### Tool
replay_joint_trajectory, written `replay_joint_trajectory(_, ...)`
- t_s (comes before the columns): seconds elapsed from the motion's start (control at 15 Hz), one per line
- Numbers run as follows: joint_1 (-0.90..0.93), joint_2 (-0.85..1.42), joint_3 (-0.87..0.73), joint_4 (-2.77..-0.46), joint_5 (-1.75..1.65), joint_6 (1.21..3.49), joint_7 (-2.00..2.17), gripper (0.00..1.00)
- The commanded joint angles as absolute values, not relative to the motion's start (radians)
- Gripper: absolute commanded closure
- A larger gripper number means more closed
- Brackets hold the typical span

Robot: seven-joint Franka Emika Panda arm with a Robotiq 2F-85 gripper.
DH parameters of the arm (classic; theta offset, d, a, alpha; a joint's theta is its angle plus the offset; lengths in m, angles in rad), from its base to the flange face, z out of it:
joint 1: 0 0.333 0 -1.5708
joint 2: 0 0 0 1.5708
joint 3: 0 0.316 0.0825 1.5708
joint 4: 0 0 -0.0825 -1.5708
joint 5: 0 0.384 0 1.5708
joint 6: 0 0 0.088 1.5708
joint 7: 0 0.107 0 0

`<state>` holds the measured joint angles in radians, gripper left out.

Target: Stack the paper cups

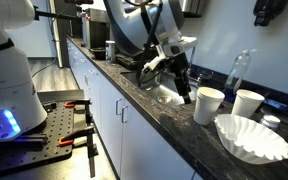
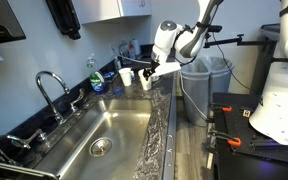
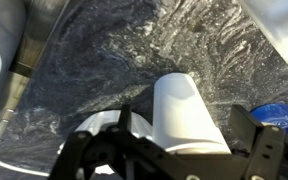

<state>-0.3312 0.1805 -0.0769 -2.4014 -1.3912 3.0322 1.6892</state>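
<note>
- The dark stone counter [image 1: 169, 120] runs the length of the scene and carries everything you are working with.
- The steel sink [image 2: 124, 125] is set into it, with the curved faucet [image 2: 49, 90] at its back edge.
- Your arm [image 1: 134, 30] reaches over the counter just past the end of the sink.
- A grey bin [image 2: 199, 85] stands on the floor beside the counter.
- A pile of ruffled white coffee filters [image 1: 252, 140] lies on the counter, just in front of the cups.
- Your gripper [image 1: 184, 90] points down just beside the nearer cup. In the wrist view its jaws stand wide, one dark finger [image 3: 259, 145] on each side of that cup. Whether either finger touches the cup wall you cannot tell from here.
- The two paper cups are not stacked. They stand upright side by side on the counter, slightly apart.
- The nearer paper cup [image 1: 209, 105] is the one next to your gripper, and it fills the middle of the wrist view [image 3: 189, 105].
- The farther paper cup [image 1: 248, 102] sits beyond it, away from the sink.
- A clear plastic bottle [image 1: 239, 68] stands upright against the wall behind the cups.
- A blue soap bottle [image 2: 97, 78] stands by the wall at the back of the sink.
</note>
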Motion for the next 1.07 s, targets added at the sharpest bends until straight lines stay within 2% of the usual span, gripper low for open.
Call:
replay_joint_trajectory(0.0, -0.341, 0.147, -0.079, -2.435, -1.39, 3.036, 1.685, 0.0)
replay_joint_trajectory(0.47, -0.349, 0.102, -0.08, -2.48, -1.386, 3.037, 1.676, 0.0)
replay_joint_trajectory(1.0, -0.323, 0.194, -0.076, -2.356, -1.491, 3.014, 1.758, 0.0)
